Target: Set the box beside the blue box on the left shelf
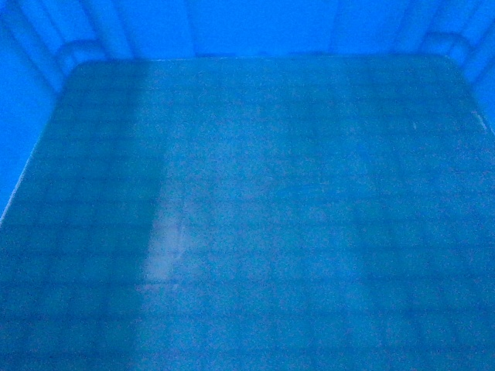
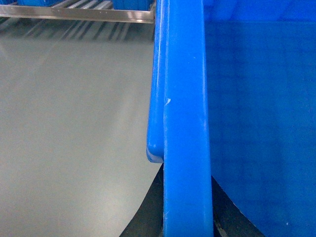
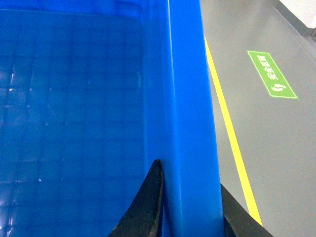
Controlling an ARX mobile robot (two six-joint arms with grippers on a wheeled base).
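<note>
Filling the whole head view is the inside of the box [image 1: 255,216], a bright-blue plastic crate whose floor carries a faint square grid and whose ribbed walls rise along the top edge and left side of the frame. A paler streak of light runs down the floor left of centre.

Neither arm shows in the head view; the wrist views do show them. At the bottom of the left wrist view, the left gripper [image 2: 187,217] has dark fingers on either side of the crate's thick rolled rim, which runs up the middle of the frame, so it is clamped on the box. The right gripper [image 3: 190,212] does the same at the bottom of its view, one black finger [image 3: 145,207] inside the wall and the other outside.

Only the left wrist view shows the shelf [image 2: 79,14], a grey metal rail across the upper left, with grey floor [image 2: 69,128] below it. Only the right wrist view shows a yellow line [image 3: 232,138] on the floor and a green sign [image 3: 271,74] at upper right.
</note>
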